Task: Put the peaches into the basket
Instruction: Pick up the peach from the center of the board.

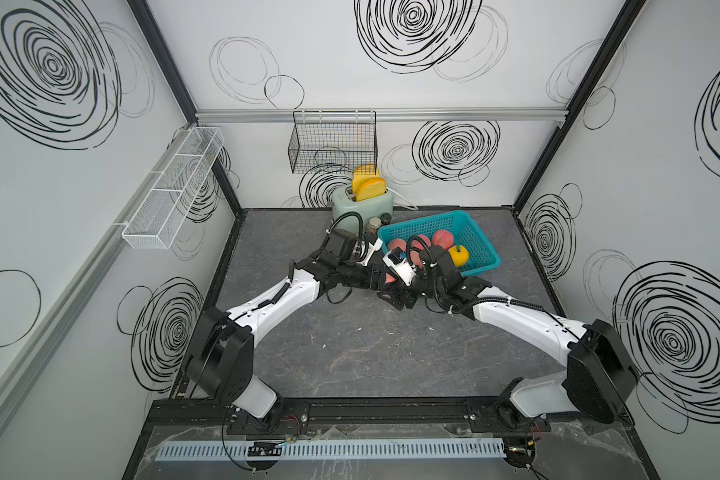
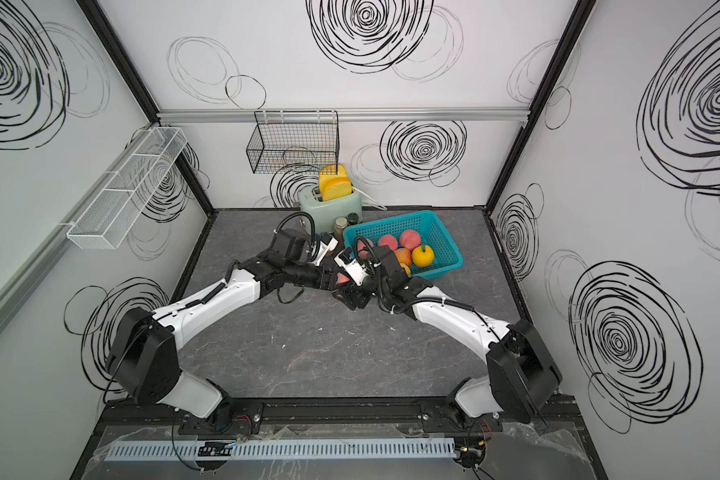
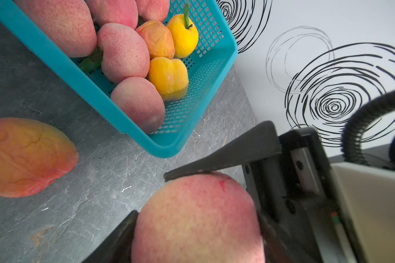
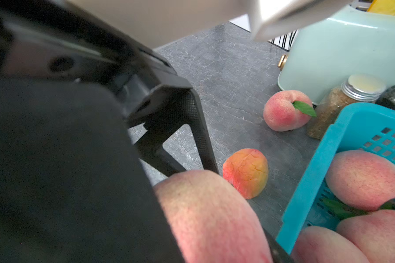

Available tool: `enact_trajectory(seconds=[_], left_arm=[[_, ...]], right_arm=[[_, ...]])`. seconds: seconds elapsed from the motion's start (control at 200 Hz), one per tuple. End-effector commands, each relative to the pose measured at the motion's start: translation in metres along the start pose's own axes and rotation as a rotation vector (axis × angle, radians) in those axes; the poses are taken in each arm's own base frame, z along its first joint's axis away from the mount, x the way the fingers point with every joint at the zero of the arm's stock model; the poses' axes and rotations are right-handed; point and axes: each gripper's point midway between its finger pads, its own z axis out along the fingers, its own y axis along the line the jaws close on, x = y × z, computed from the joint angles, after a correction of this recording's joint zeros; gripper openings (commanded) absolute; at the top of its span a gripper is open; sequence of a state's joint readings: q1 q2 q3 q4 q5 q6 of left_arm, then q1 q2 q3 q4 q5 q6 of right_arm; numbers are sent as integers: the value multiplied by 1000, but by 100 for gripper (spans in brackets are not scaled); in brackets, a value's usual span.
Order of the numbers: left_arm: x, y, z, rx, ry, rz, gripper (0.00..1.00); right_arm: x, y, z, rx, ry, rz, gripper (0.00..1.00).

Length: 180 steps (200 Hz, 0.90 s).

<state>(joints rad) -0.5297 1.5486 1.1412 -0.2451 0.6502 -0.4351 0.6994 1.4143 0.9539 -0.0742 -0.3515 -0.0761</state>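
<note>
The teal basket (image 1: 481, 243) (image 2: 447, 243) stands right of centre at the back, with several pink and yellow peaches (image 1: 458, 254) in it. Both grippers meet at its front left corner on one pink peach (image 1: 389, 277) (image 3: 196, 216) (image 4: 214, 218). My left gripper (image 3: 196, 218) is shut on it. My right gripper (image 4: 214, 227) is shut on the same fruit, one of its fingers (image 3: 226, 157) lying across it. On the table lie an orange-red peach (image 3: 25, 157) (image 4: 246, 173) and a pink leafed peach (image 4: 285, 111).
A mint toaster (image 1: 362, 203) with bread slices stands left of the basket, with two spice jars (image 1: 375, 226) beside it. A black wire basket (image 1: 333, 141) hangs on the back wall and a white mesh rack (image 1: 171, 187) on the left wall.
</note>
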Motion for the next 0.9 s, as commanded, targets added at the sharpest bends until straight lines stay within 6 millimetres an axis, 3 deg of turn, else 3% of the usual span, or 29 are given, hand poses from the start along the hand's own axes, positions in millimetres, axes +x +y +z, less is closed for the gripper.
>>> enact_trajectory(seconds=[0.0,0.22,0.56,0.7,0.895], left_arm=[[1,-10,5,36,17,27,71],[1,-9,4,28,16,24,77],[-7,0,-8,11,-17,9,92],[-10,2,-14,13,-33,6,95],[-20,20,-31,-34,-81,-3,97]], right_arm=[[-27,2,-10,-7,-100,-28,71],[-23,-3,-12,-20,-97,10,70],[-11,-46,-29,75,-82,83,69],[-3,-70,-33,157,-47,119,69],[4,-113,-44,307,6,219,69]])
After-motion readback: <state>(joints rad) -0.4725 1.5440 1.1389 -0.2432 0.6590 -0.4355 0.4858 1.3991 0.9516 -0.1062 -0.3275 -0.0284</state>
